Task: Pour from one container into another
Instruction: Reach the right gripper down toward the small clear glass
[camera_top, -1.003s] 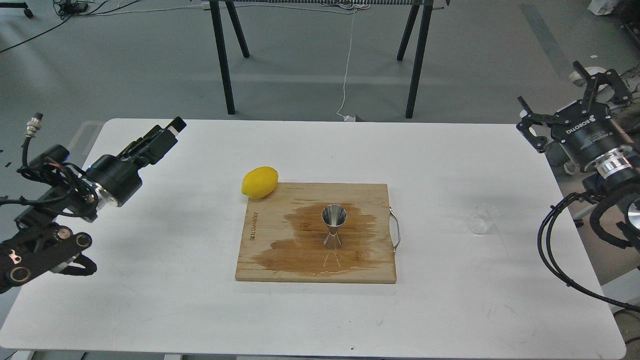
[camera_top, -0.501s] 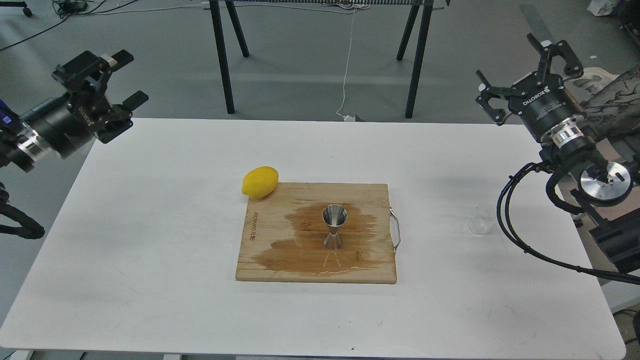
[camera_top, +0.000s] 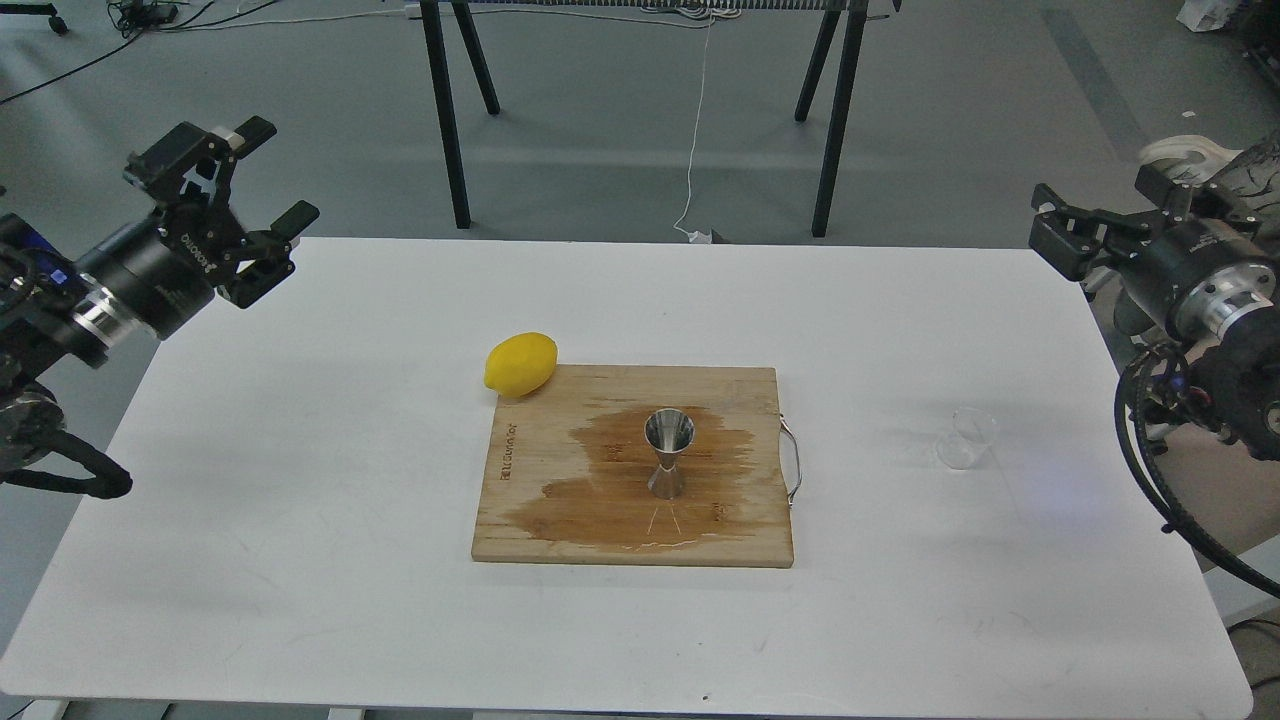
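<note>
Clear cup (camera_top: 967, 437) barely shows; right gripper's (camera_top: 1095, 240) fingers indistinct.

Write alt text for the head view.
A steel jigger stands upright on a wet-stained wooden cutting board mid-table, a lemon at its far-left corner. A clear cup sits right of the board. Both hands, left and right, hover empty.

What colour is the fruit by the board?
Yellow; the lemon shows best in the head view.
</note>
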